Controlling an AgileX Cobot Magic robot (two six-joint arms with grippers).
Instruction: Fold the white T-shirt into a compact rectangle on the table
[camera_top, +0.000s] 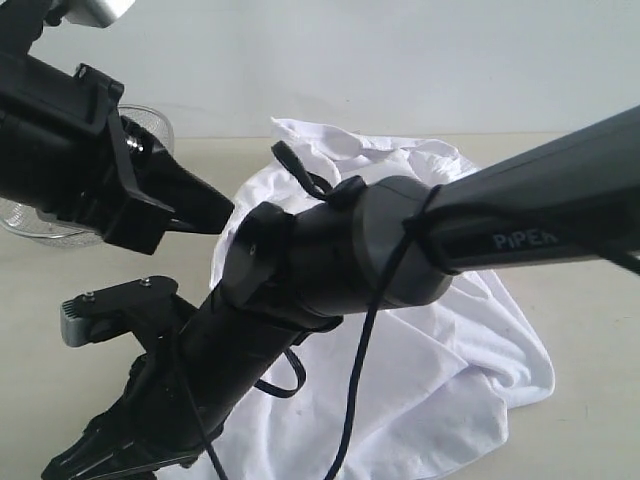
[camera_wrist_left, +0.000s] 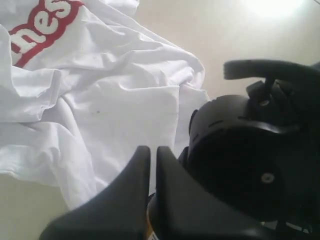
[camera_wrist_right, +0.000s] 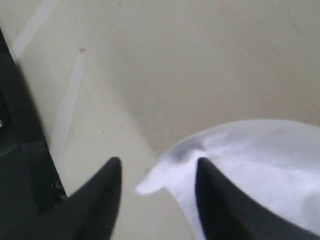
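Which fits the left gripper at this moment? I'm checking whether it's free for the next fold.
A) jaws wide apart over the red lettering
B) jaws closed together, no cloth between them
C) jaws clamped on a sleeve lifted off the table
B: in the left wrist view the left gripper has its jaws shut side by side with no cloth showing between them, while the white T-shirt lies rumpled on the table.
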